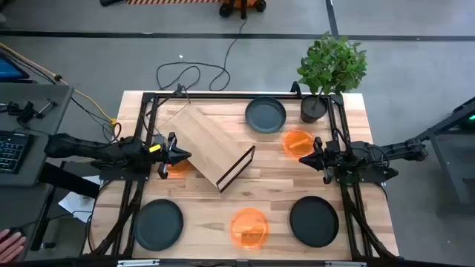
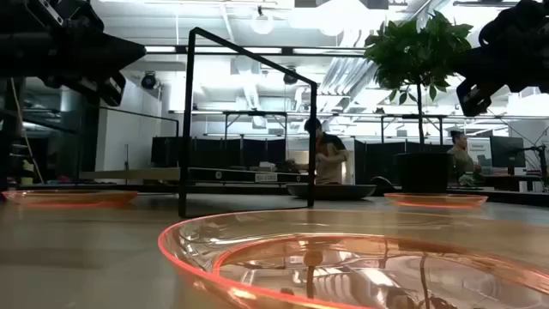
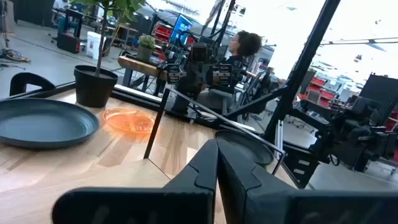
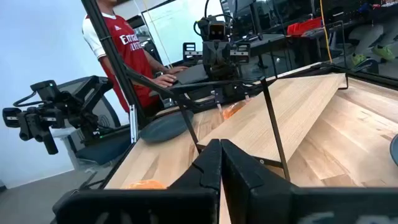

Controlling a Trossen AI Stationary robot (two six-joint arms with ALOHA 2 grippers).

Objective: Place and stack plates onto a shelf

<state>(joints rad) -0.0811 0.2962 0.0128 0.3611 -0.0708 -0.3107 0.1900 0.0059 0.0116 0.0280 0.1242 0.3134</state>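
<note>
left gripper (image 1: pixel 180 155): fingers together, empty | orange plate (image 1: pixel 177 166) just beneath it, left of shelf (image 1: pixel 210 146) | shelf lies diagonally mid-table | right gripper (image 1: pixel 310 158): fingers together, waits right, farther off

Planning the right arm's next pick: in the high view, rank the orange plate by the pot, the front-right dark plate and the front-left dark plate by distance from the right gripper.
1. Orange plate, just behind the right gripper.
2. Front-right dark plate, at the table's front edge.
3. Front-left dark plate, far across the table.
</note>
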